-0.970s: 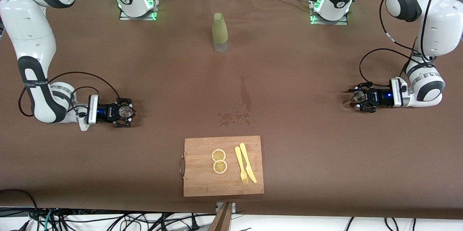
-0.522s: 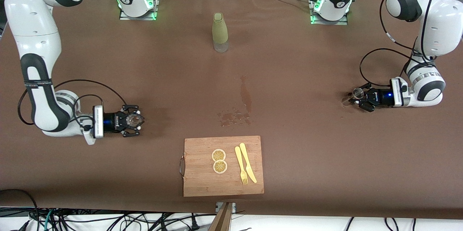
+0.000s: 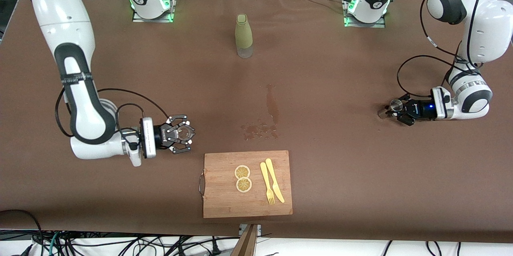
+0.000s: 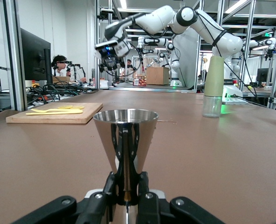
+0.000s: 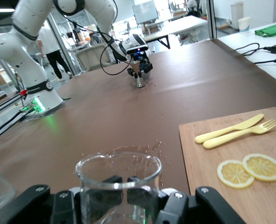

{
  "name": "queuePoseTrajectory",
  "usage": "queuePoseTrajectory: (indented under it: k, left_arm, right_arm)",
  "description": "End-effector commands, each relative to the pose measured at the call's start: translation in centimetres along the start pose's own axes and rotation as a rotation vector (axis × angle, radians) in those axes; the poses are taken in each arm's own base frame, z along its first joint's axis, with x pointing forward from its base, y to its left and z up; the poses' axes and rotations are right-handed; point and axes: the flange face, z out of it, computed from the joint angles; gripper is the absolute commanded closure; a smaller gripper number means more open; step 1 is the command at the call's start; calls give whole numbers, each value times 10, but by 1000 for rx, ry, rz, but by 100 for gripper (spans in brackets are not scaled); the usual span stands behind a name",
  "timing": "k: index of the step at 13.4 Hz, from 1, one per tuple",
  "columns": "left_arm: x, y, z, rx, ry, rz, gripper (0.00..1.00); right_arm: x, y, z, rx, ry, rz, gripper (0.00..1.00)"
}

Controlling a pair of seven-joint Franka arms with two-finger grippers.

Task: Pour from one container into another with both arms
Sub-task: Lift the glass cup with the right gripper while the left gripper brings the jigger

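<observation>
My right gripper [image 3: 185, 133] is shut on a clear glass beaker [image 3: 184, 132], held upright over the brown table beside the cutting board's handle corner. In the right wrist view the beaker [image 5: 115, 184] fills the foreground between the fingers [image 5: 111, 185]. My left gripper [image 3: 394, 108] is shut on a small metal jigger [image 3: 396, 105] just over the table at the left arm's end. The left wrist view shows the jigger's cone [image 4: 125, 136] upright, its narrow waist clamped by the left gripper [image 4: 126, 181]. The other gripper shows far off in each wrist view.
A wooden cutting board [image 3: 224, 204] carries two lemon slices [image 3: 243, 178], a yellow fork [image 3: 266, 183] and a knife [image 3: 275, 180]. Spilled drops [image 3: 259, 129] darken the cloth mid-table. A green-sleeved bottle [image 3: 243, 36] stands between the arms' bases.
My right arm has carried the beaker toward the table's middle and closer to the cutting board. My left gripper has shifted only slightly with the jigger.
</observation>
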Motion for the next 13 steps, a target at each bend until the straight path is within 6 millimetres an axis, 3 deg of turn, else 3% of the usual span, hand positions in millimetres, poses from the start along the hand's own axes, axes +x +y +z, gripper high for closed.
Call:
queuePoseTrajectory:
  k: [1,5,10,13]
  left_arm:
    - [14,-25,35,-66,-1,94,100]
    - [44,-63,129,-164,50,37,100]
    - [84,-102,260,-195,-42,0,100]
    - [94,-105,339,-150,-13,-29,100]
  right_arm:
    - [48,-11,29,-55,-87,50,100]
    - [94,-22,71,-127,-126,87,100]
    - [113,-24,102,-235,-180,56,100]
    - [123,-27,105,-268,-209,21,100]
